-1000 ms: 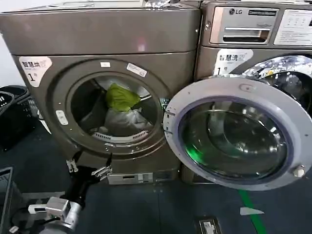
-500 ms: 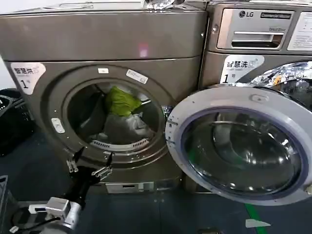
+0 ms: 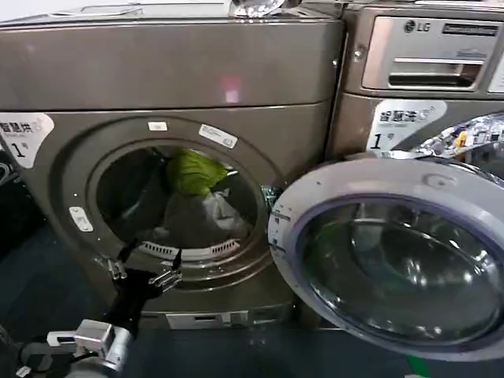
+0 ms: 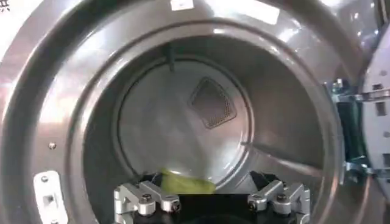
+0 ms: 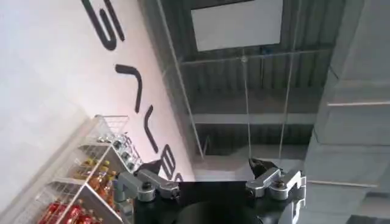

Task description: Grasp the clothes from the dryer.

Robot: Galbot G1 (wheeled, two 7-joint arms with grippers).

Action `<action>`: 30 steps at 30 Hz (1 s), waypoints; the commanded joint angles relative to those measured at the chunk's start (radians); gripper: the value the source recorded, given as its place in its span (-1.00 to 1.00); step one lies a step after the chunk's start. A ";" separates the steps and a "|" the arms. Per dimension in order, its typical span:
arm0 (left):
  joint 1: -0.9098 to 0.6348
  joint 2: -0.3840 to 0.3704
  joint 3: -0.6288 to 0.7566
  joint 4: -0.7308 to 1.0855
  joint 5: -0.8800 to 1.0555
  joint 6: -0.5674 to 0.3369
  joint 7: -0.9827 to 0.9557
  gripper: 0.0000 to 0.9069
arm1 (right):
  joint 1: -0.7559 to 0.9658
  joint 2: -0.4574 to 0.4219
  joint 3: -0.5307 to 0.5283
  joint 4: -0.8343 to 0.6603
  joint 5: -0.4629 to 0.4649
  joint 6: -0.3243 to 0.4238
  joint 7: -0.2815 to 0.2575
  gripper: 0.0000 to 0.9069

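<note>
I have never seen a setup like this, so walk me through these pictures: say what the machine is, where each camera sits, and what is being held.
A two-armed robot faces a dryer whose round door hangs open to its right. The head camera looks forward from above. Inside the drum lie a green garment and pale grey clothes. The left gripper hovers open and empty just in front of the opening's lower rim. The left wrist camera peers past its fingers into the drum. The right wrist camera points up at a ceiling and a shelf of bottles; the right gripper is open, holding nothing.
</note>
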State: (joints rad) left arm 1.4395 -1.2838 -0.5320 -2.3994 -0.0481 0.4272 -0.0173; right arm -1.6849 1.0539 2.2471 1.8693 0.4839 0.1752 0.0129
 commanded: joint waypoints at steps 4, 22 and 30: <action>-0.002 0.003 0.001 0.001 -0.002 0.000 0.000 1.00 | -0.002 0.001 0.001 0.003 0.003 0.002 0.000 1.00; -0.008 0.003 0.003 0.001 -0.004 0.001 0.000 1.00 | -0.008 0.004 0.003 0.008 0.005 0.001 0.013 1.00; -0.027 0.004 0.009 0.018 -0.009 0.002 0.000 1.00 | -0.012 0.009 0.006 0.019 0.004 -0.004 0.016 1.00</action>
State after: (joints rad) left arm 1.4167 -1.2799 -0.5234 -2.3867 -0.0570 0.4284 -0.0175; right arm -1.6990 1.0651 2.2542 1.8890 0.4889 0.1722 0.0279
